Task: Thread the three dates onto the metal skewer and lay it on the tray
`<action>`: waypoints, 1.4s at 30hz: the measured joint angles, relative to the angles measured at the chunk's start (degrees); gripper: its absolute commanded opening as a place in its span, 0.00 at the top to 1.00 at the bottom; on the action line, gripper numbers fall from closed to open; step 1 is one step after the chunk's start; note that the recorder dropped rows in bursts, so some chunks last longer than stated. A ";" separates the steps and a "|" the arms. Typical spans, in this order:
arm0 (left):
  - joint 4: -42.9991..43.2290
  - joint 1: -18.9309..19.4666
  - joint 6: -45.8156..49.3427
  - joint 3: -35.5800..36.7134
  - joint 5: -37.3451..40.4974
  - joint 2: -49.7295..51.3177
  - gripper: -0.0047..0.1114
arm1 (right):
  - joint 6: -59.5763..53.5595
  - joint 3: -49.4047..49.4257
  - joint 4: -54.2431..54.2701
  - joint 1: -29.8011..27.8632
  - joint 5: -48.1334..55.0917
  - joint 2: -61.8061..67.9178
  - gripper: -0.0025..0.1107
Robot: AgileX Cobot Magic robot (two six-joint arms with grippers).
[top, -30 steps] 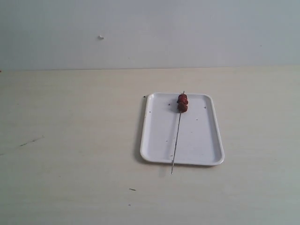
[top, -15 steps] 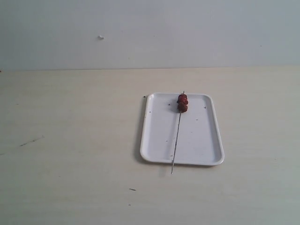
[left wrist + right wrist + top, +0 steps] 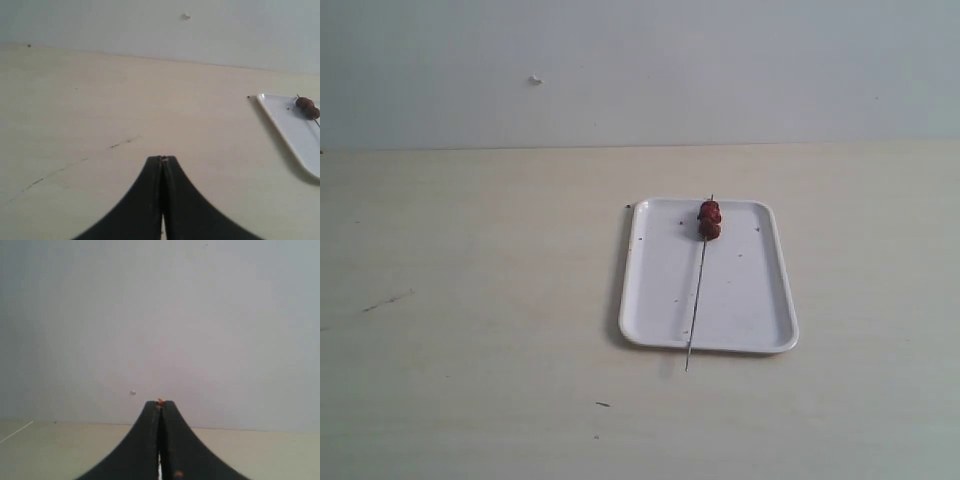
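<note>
Our left end effector [image 3: 161, 159] and right end effector [image 3: 160, 402] are both closed and empty, away from the tray [image 3: 760, 300]. On the table [image 3: 470, 300], the metal skewer [image 3: 698, 290] lies lengthwise on that tray, its near tip past the rim and the dates [image 3: 709, 220] bunched at its far end. We judge the laying-down done; the next move only calls for keeping clear.

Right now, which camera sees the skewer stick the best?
The exterior view. It shows the whole metal skewer lying lengthwise on the tray, dates bunched at its far end, near tip past the rim. The left wrist view catches only the dates and a sliver of rod at its edge. The right wrist view shows none.
</note>
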 measured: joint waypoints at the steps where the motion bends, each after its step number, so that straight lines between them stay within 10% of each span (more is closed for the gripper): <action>1: 0.00 0.00 0.00 0.00 0.00 0.00 0.96 | 0.00 0.00 0.00 0.00 0.00 0.00 0.98; 19: 0.13 0.00 -0.09 0.00 0.37 0.00 0.96 | -3.01 0.48 -5.15 0.00 -1.69 0.00 0.98; 27: 0.17 0.00 -0.09 0.00 0.37 0.00 0.96 | 32.58 8.40 -42.88 0.00 -2.14 -4.70 0.98; 42: 0.17 0.00 -0.09 0.00 0.37 0.00 0.96 | 38.84 20.86 -48.91 0.00 -7.56 -4.81 0.98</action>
